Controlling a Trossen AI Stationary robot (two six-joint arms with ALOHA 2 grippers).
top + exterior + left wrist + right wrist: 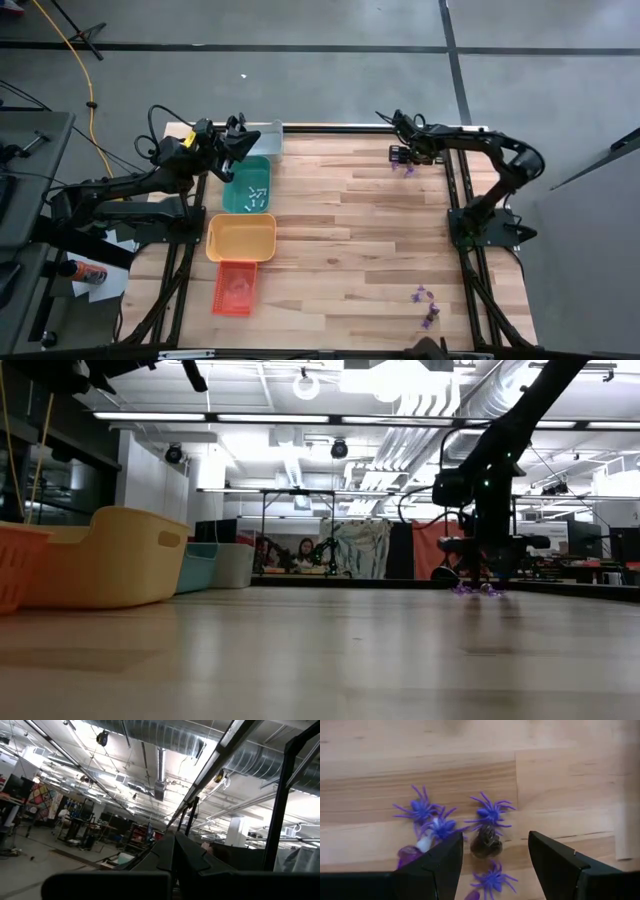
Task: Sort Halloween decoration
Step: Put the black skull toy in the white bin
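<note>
Overhead arrangement: four rectangular plastic trays stand in a column along the left side of the pale wooden bench [350,240], namely a grey tray [268,138] at the far edge, then a teal tray [247,185], a yellow tray [241,238] and an orange slotted tray [235,288]. Small whitish pieces [253,197] lie in the teal tray, which suggests each tray takes one kind of trinket.

The Halloween decoration is split into two loose groups on the right side of the bench: a far cluster [404,167] beneath the right arm and a near cluster of purple pieces [426,306] close to the front edge.

The right end effector [492,857] hangs low over the far cluster with its jaws spread wide and a small dark trinket between them. The right wrist view shows purple plastic spiders [490,813], a small dark brown trinket [486,845] and a whitish piece [426,841] crowded together; the dark trinket lies centred in the gap, probably the piece chosen for pickup.

The left end effector [238,140] is closed and empty, raised over the far trays, apparently waiting clear of the work.
</note>
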